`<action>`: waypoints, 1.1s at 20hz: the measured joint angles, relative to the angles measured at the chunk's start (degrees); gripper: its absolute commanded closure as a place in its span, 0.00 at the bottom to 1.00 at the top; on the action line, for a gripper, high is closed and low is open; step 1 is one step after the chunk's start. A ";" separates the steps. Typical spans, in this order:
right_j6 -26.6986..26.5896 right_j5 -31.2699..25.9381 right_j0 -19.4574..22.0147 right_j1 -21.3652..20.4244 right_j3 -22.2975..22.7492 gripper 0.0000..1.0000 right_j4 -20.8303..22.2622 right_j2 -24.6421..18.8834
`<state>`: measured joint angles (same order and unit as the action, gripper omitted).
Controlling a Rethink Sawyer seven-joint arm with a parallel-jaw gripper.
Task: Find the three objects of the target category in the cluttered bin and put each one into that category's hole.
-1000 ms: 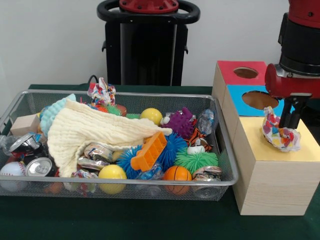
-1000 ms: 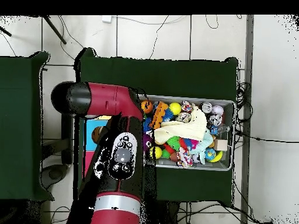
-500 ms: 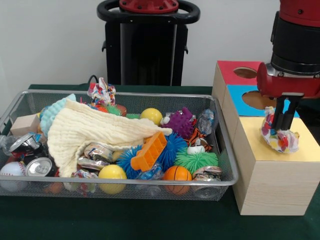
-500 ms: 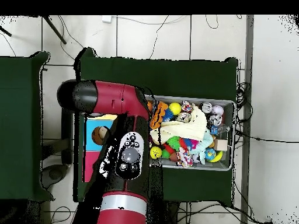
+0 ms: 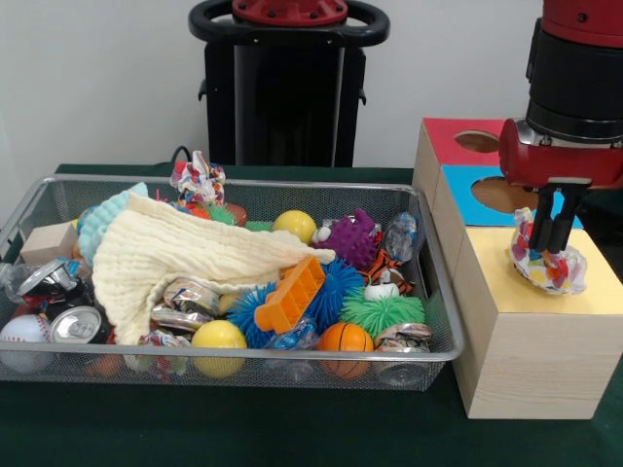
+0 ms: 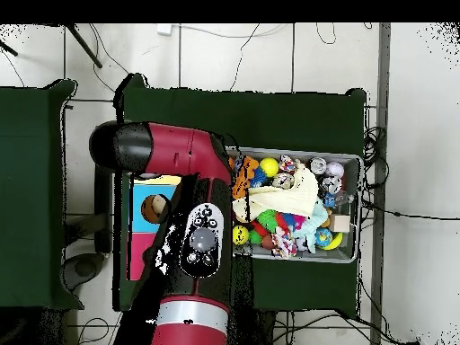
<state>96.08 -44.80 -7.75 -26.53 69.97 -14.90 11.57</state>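
Dark green cloth covers the surface [image 5: 292, 438], with a white wall behind it. On it sits the wire mesh bin [image 5: 234, 365], the landmark for everything else. To the right of the bin stands a row of three wooden boxes: the yellow-topped box [image 5: 531, 365] nearest the camera, the blue-topped box [image 5: 467, 185] behind it and the red-topped box [image 5: 443, 141] farthest back.

Above the yellow-topped box, right of the bin, the end effector [image 5: 551, 238] hangs from the red and black arm [image 5: 574, 97]. Its two dark fingers [image 5: 560, 219] stand close together, pinched into the top of a printed cloth bundle [image 5: 548, 265] that rests on or just above the yellow top. The round hole in that top seems to be hidden under the bundle, though the angle makes this hard to confirm.

A second printed bundle [image 5: 199, 180] perches at the bin's far rim. Inside the bin lie a cream cloth [image 5: 165, 258], an orange plastic block [image 5: 289, 295], a blue spiky ball [image 5: 331, 292], a purple spiky ball [image 5: 352, 236], a yellow ball [image 5: 218, 336] and crushed cans [image 5: 68, 311].

From overhead, the arm covers part of the boxes beside the bin [image 6: 350, 211].
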 measured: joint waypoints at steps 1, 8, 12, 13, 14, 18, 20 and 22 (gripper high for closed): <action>0.00 0.00 0.00 0.01 -0.01 1.00 -0.01 0.00; 0.00 0.00 0.01 0.57 -0.60 1.00 0.00 0.00; 0.00 0.00 0.01 1.36 -1.25 1.00 -0.01 0.01; 0.00 0.01 0.00 1.89 -1.57 1.00 0.00 0.00; 0.00 0.01 0.01 2.12 -1.67 1.00 -0.01 0.00; 0.00 0.01 0.01 3.12 -2.00 1.00 -0.01 0.00; 0.00 0.00 0.01 3.41 -2.00 1.00 -0.01 -0.01; 0.00 0.01 0.00 3.67 -2.02 1.00 -0.02 0.00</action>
<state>96.08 -44.78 -7.75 -22.85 67.95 -14.92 11.57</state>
